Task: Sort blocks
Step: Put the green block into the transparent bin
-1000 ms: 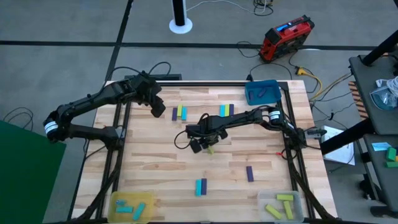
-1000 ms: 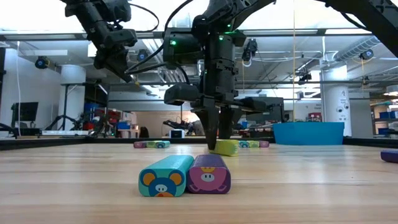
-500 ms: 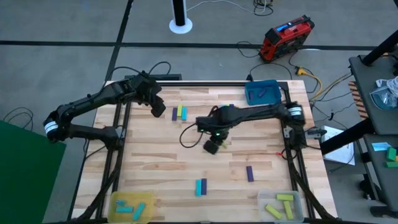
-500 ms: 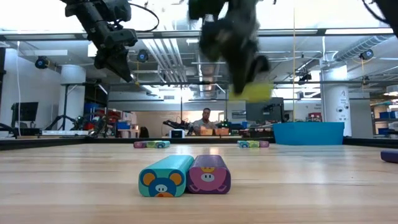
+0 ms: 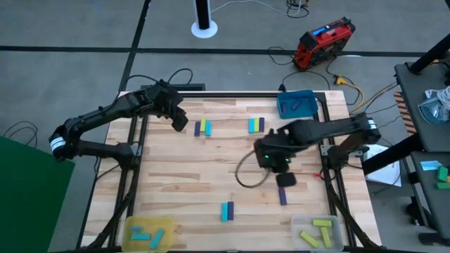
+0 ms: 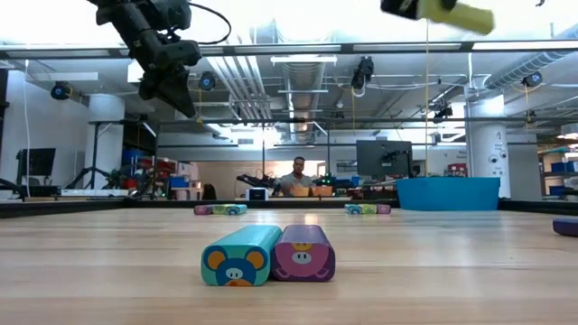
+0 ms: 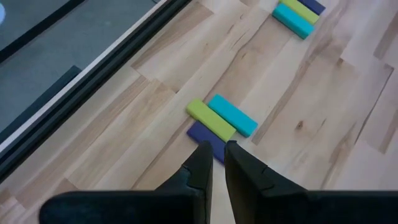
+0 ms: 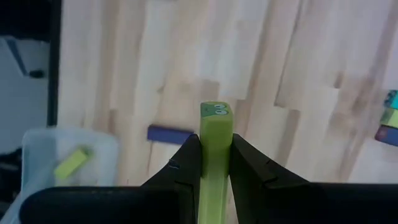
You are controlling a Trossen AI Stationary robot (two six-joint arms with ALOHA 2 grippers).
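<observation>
Over the last second I had lifted the yellow-green block (image 8: 215, 130) off the middle of the table and swung my right gripper (image 5: 285, 178) from the centre of the high view towards its lower right. In the low view that block (image 6: 456, 14) had gone from the tabletop to the top edge of the frame, clear of the wood. The right wrist view showed the fingers clamped on it, with a dark purple block (image 8: 170, 134) lying on the boards beyond and the clear tray (image 8: 38, 149) with a yellow-green bar in it further on. I judged the pick done and the carry to that tray (image 5: 297, 225) at the lower right corner of the high view under way, with the release yet to come.

My left gripper (image 7: 214, 157) sat unmoved at the upper left, fingers nearly together and holding nothing, above a purple, yellow-green and cyan cluster (image 7: 219, 120). A cyan and purple pair (image 6: 268, 254) waited in the low view's foreground.
</observation>
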